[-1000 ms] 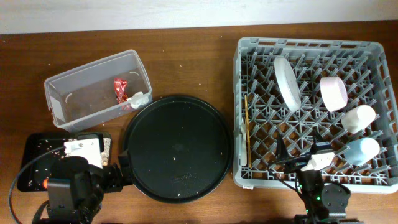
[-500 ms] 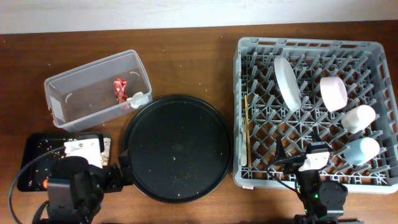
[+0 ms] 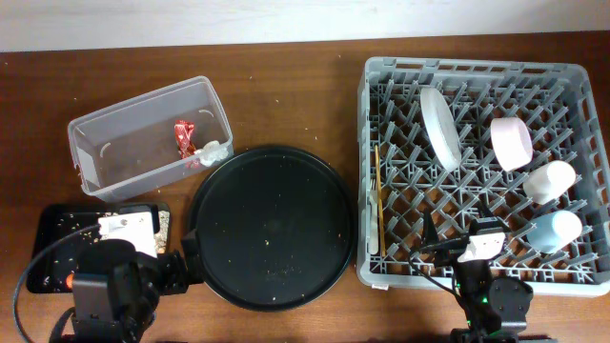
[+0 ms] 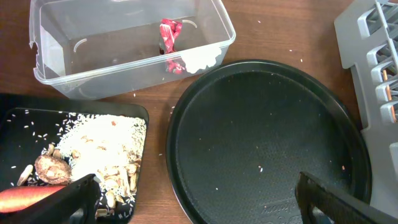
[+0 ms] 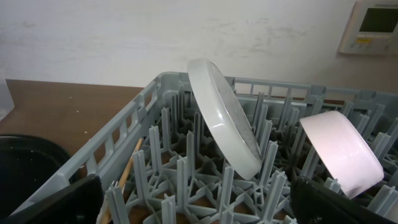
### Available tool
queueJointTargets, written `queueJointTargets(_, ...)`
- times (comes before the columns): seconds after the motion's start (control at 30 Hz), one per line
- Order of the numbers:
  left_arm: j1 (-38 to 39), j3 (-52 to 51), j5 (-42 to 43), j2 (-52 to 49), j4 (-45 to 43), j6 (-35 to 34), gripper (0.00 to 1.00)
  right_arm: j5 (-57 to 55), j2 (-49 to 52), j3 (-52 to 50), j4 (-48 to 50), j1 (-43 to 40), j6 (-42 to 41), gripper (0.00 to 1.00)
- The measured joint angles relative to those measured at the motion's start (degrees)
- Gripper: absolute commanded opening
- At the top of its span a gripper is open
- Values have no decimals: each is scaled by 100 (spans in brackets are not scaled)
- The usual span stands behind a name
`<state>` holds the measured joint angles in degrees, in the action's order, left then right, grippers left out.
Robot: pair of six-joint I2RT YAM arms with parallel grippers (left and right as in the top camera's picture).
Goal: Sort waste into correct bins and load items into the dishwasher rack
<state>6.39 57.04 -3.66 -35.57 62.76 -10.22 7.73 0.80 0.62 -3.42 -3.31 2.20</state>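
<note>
Left of the big round black tray [image 3: 272, 224], the shallow black tray [image 3: 52, 238] is half buried under the left arm [image 3: 114, 291] when seen from above. The left wrist view shows it better: beige scraps [image 4: 99, 146] piled in the corner nearest the round tray, a brown lump [image 4: 51, 169] farther out, and an orange carrot [image 4: 25, 198] cut off by the frame's edge. The left jaws stand wide apart and grip nothing; only their dark fingers [image 4: 68, 199] show, at the bottom corners of that view.

Behind the round tray and to its left, just beside its rim, sits the clear tub [image 3: 133, 157]. It holds the red wrapper [image 3: 183, 135] and the crumpled white paper [image 3: 212, 152], both at the end nearest the round tray.

Right of the round tray, the grey rack [image 3: 477, 69] carries the white plate [image 3: 440, 129] leaning on edge among the pegs. The pink bowl [image 3: 512, 143], white cup [image 3: 551, 181] and blue cup [image 3: 555, 231] sit along the side farthest from the tray. The wooden stick [image 3: 379, 200] lies along the side nearest the tray. A pale strip [image 3: 371, 224] beside it is too thin to identify.

The right arm [image 3: 491, 295] covers the rack's near edge. The right jaws are spread fully and empty. In the right wrist view the bowl sits at the right side.
</note>
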Motion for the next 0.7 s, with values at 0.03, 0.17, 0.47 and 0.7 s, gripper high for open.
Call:
queueJointTargets(0.03, 0, 0, 0, 0, 0, 0, 99, 0, 0, 0, 0, 0, 2, 98)
queueJointTargets(0.17, 0, 0, 0, 0, 0, 0, 99, 0, 0, 0, 0, 0, 0, 98)
queueJointTargets(0.47, -4, -4, -4, 11, 9, 2, 99, 0, 0, 0, 0, 0, 0, 98)
queueJointTargets(0.7, -264, -942, -133, 734, -522, 17, 99, -20, 0, 0, 0, 0, 0, 98)
